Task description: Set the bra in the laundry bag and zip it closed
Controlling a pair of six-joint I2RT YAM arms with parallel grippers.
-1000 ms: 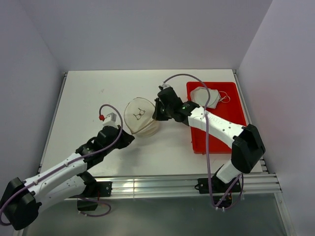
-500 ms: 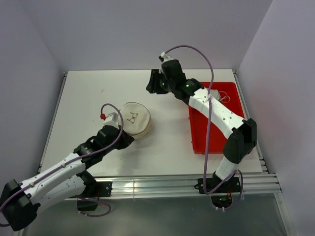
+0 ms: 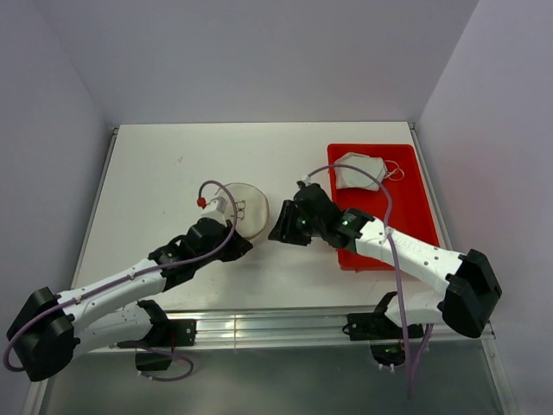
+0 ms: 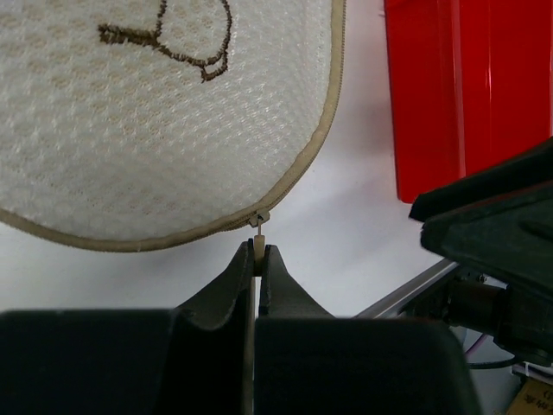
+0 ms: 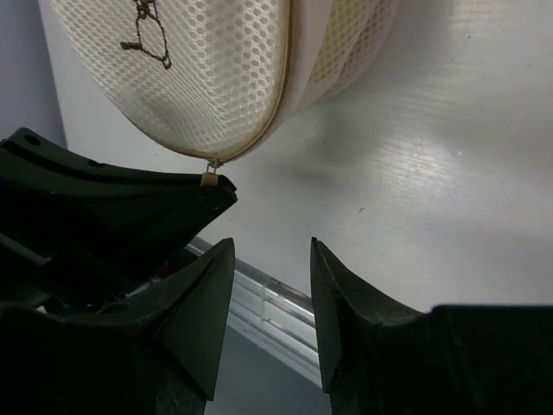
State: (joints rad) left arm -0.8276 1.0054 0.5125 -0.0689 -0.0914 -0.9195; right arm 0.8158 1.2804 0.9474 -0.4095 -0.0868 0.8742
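White table (image 3: 147,173), mid twd near edge: laundry bag (image 3: 246,212) w/ zipper pull (image 4: 258,245) pinched tight in left gripper (image 4: 258,259) at its near-left rim, right gripper (image 5: 270,251) half-open & empty just to its right; bra unseen, prob. inside.

The laundry bag (image 4: 173,121) is cream mesh, tan-rimmed; the tray (image 3: 415,207) red.

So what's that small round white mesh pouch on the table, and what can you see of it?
The small white mesh drum-shaped pouch lies on the white table, round face upward, left of the red plastic tray. Its honeycomb mesh looks soft and carries a brown stitched outline drawing. A tan zipper rims the face and looks closed wherever visible. The left gripper pinches its small zipper pull; the open right gripper hovers apart.
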